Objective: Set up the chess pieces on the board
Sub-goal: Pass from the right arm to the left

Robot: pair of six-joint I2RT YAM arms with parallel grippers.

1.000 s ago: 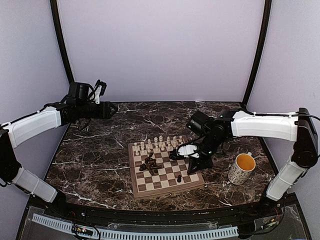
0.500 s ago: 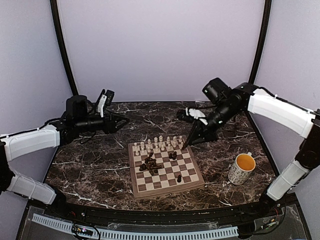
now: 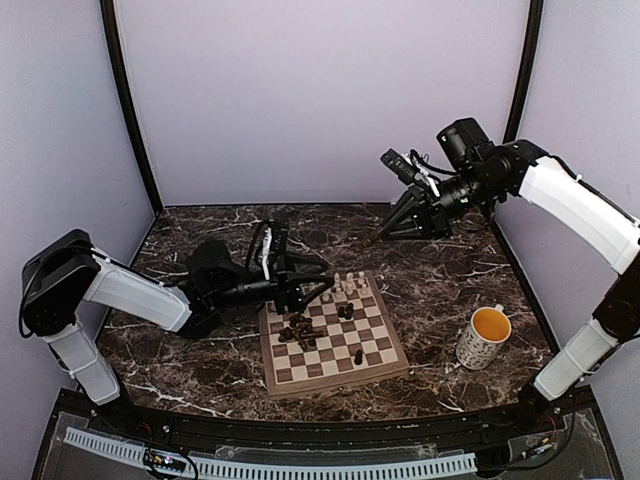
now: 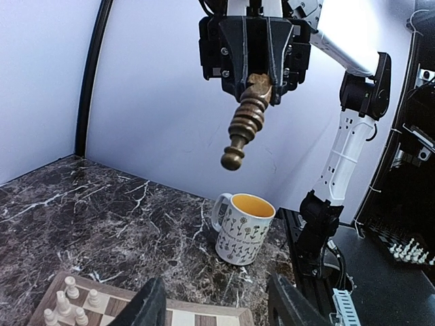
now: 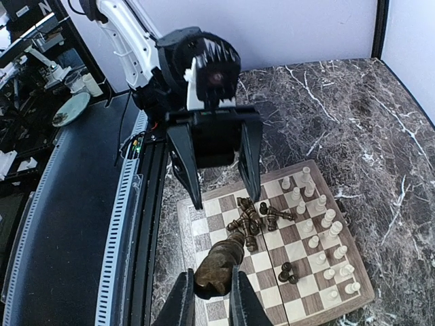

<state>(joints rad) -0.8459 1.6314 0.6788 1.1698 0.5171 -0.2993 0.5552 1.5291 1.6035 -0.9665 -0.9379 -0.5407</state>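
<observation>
So, my right gripper (image 5: 211, 299) is pinched shut on one dark chess piece (image 5: 219, 268). It only has one end, and most of the piece pokes out past the fingers. I'm high over the back of the table (image 3: 450, 280), well off the board (image 3: 338, 379). A thin grip like that could let it swivel or slip, and from up here it'd bounce off the marble.

My left gripper (image 3: 318, 280) is half open and empty, high over the board's far-left corner, well above the standing pale pieces (image 3: 345, 287). The pile of dark pieces (image 3: 300, 330) lying mid-board leaves plenty of room to set things down, but both arms could bump there.
</observation>
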